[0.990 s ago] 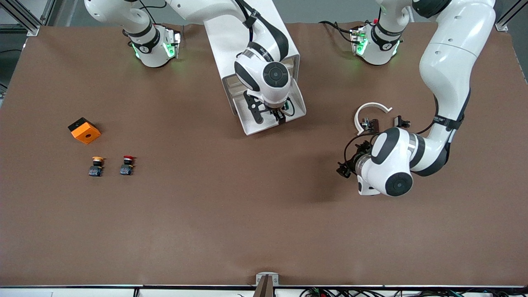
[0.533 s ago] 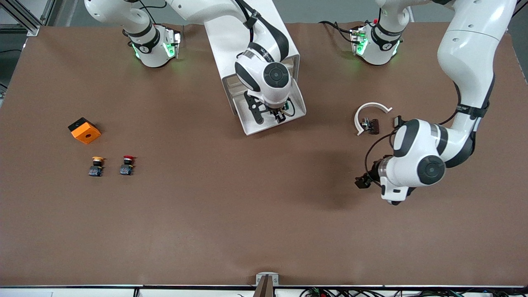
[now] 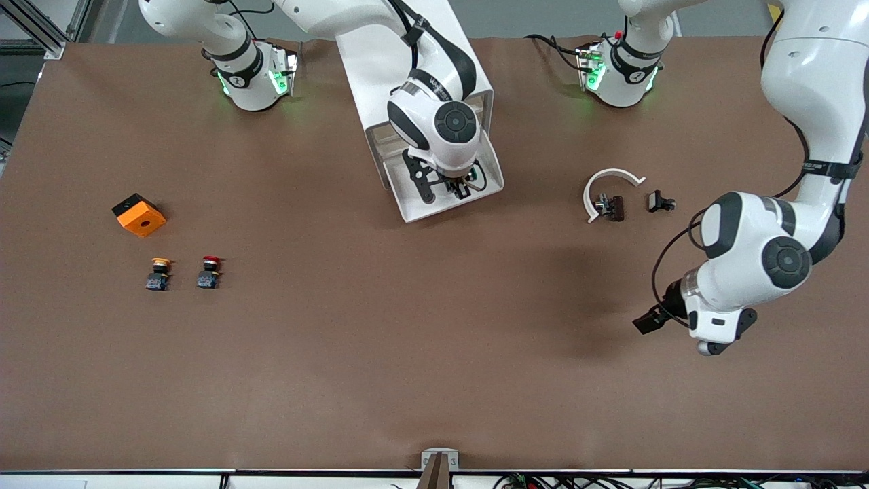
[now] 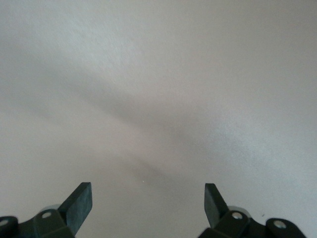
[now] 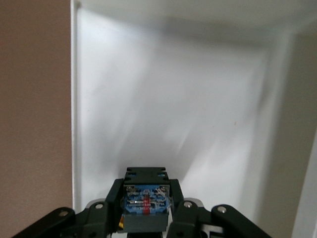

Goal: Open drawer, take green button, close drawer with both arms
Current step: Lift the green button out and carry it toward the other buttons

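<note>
A wide table covered with a brown mat (image 3: 339, 353) fills the scene, and the two arm bases, lit green, stand along its edge farthest from the front camera. Between the bases stands a white drawer unit (image 3: 407, 61), and its white drawer tray (image 3: 414, 207) is pulled out toward the front camera.

The right gripper (image 3: 460, 187) is down inside the open tray. In the right wrist view its fingers (image 5: 111, 206) are clenched on a small dark blue-black button body (image 5: 144, 206). The green cap is not visible there, so I take it from the task that this is the green button. It is in the tray, between the fingers.

The left gripper (image 3: 648, 322) hangs over bare mat toward the left arm's end of the table, with its fingers (image 4: 79, 203) spread wide and nothing between them. This arm is moving.

Toward the right arm's end lie an orange block with a hole (image 3: 139, 214), a yellow-capped button (image 3: 159, 273) and a red-capped button (image 3: 210, 272). Near the left arm lie a white curved ring piece (image 3: 607, 180) and small dark parts (image 3: 660, 201).

The step in hand seems to be taking the button, with the drawer already open. The next move probably calls for a straight lift, clear of the tray walls. After that, the drawer has to be pushed shut.
</note>
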{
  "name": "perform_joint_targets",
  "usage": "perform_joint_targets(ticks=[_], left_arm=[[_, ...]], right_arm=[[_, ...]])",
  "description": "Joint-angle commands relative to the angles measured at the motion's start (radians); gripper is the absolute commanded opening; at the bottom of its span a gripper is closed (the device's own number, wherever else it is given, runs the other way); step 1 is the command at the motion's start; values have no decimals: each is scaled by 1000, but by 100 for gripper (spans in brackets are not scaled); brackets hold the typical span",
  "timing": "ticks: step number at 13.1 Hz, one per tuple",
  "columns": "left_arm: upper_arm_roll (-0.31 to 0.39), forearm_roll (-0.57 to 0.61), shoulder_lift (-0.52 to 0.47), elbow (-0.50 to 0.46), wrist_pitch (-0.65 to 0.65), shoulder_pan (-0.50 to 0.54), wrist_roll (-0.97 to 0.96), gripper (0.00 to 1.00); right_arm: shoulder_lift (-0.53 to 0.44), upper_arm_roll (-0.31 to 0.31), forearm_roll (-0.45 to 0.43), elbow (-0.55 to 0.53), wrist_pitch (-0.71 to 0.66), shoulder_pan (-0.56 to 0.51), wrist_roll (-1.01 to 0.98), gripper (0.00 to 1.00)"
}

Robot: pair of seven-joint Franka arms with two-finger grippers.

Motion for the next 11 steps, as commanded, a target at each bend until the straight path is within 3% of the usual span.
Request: perform_joint_targets(ticks=[1,6,8,11], left_arm=[[-31,17,-54,-41,-9,35,62,100],[-23,20,-74,-37,-22,56,125,100],[-23,17,-76,-32,-25,71,171,100],[2,-29,-92,-32,-52,70,355,100]], right_arm=[[0,-6,1,61,-62,-24,-156,0],[-75,-9,-6,142,-293,-140,-488,0],[-129,-14,-38,122,-343,-176,-650,0],[-231,-14,-94,-3,-334,-263,-952,0]])
